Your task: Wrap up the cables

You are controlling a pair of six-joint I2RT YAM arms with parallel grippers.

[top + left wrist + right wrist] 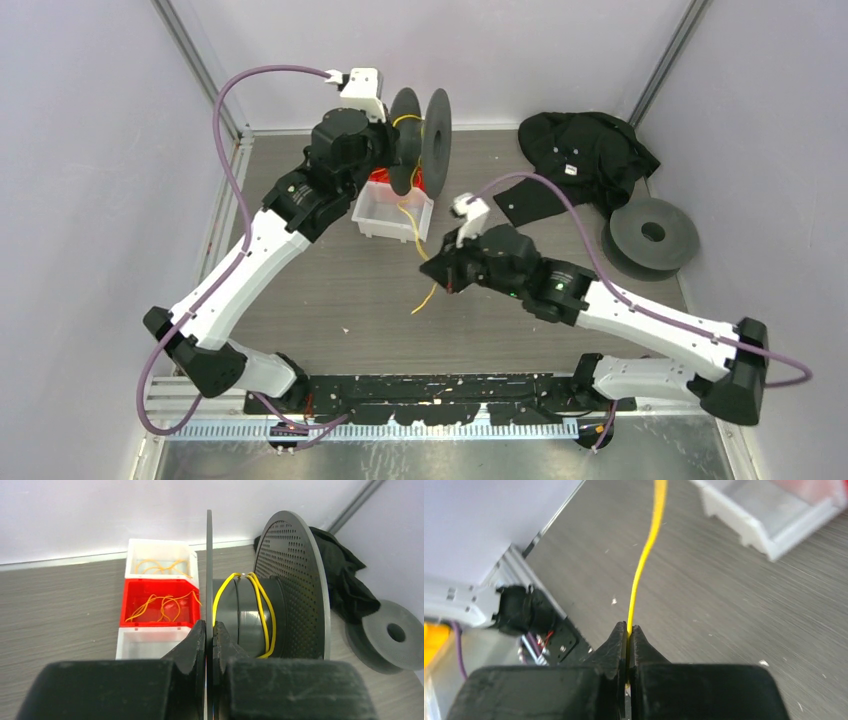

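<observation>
- Two or three turns of yellow cable [265,617] sitting on the hub of the dark spool [292,580], between its two flanges; the free run dropping past the bins [390,215] towards the table [330,290], with a short loose tail beyond the right arm's pinch.
- Several other cables [160,607] lying loose in the red and white compartments, not yet wound.
- Left gripper [209,630] clamped edge-on upon the thin near flange, holding the spool upright well above the bins.
- Right gripper [628,630] clenched on the cable partway along its free run, the strand rising straight from the fingertips.
- Step in hand, as a judgement: laying the next turn onto the hub, with most of this cable unwound.
- Carry the pinched strand round the hub in a wide circle, clear of both flanges and of the left fingers.
- Hold light tension only: enough to seat each turn flat beside the last, not so much as to twist the spool out of its thin-edge grip.
- Feed the strand into the gap between the flanges at a shallow angle, never across a rim.
- Regrip nearer the tail once the free length grows short.
- Watch for snagging on the bin wall directly below the spool.
</observation>
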